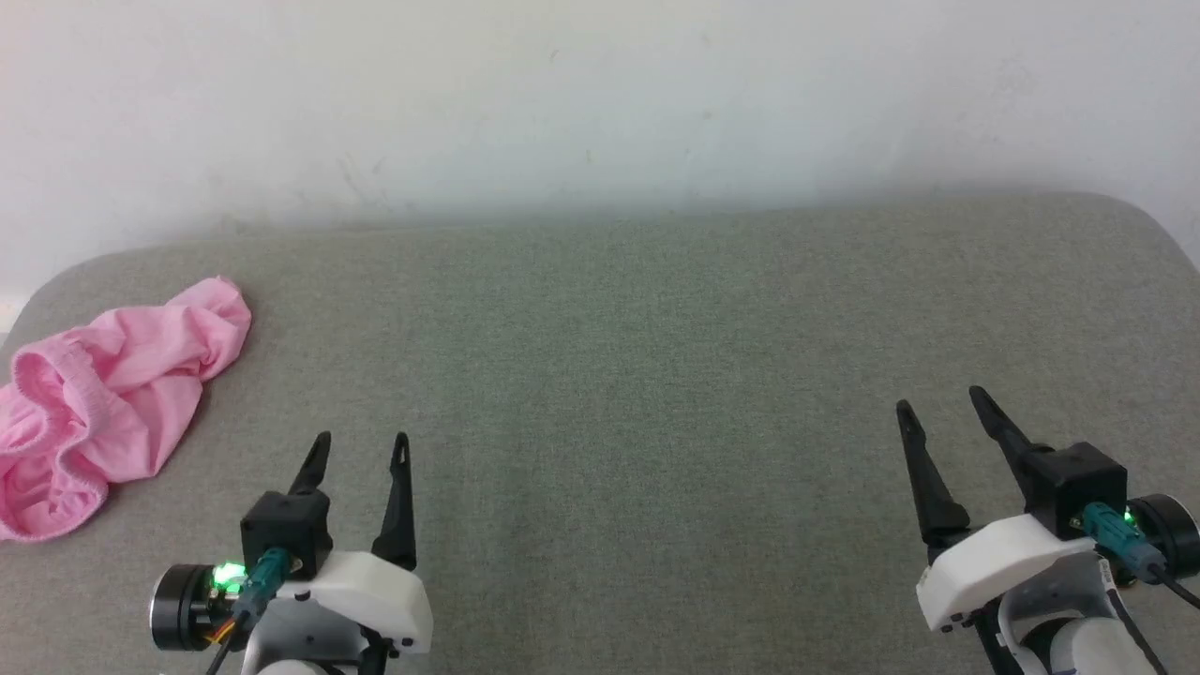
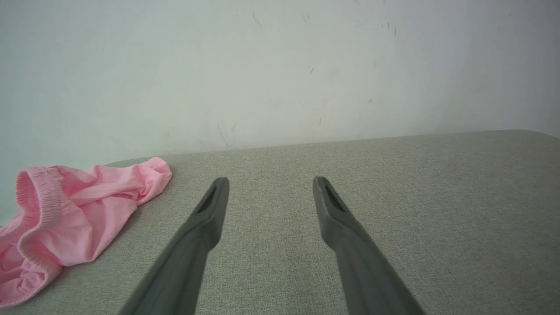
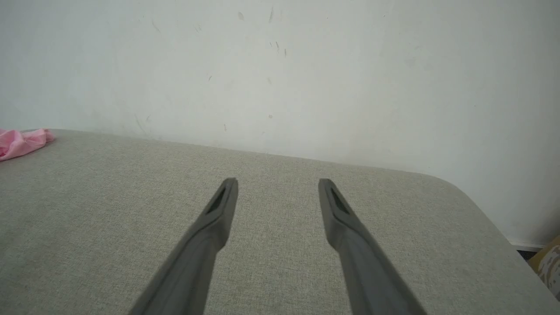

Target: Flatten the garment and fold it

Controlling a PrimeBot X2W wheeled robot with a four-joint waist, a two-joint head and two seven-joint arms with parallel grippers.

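The garment lay crumpled in a pink heap at the far left of the surface, near its rounded back corner. The head view's edge cut off the heap's left part. Its gathered band curved around the open side of the heap. The left wrist view brought the garment closer, giving the band's fine ribbing and a twisted fold at the end nearest the wall. The right wrist view caught a small pink tip of the garment at its left edge, far across the grey woven surface.

The left jaws stood to the garment's right and nearer the robot, apart from it. Their two dark fingers were parted with a clear gap and held nothing, as the left wrist view confirmed. The right jaws, well apart at the surface's right side, were spread much the same and empty, their fingers leaning left in the head view.

The head view gave the white wrist housings and a green light on each. The right wrist view took in the surface's rounded right corner, with a strip of white skirting and a tan patterned thing beyond it, too cropped to make out.
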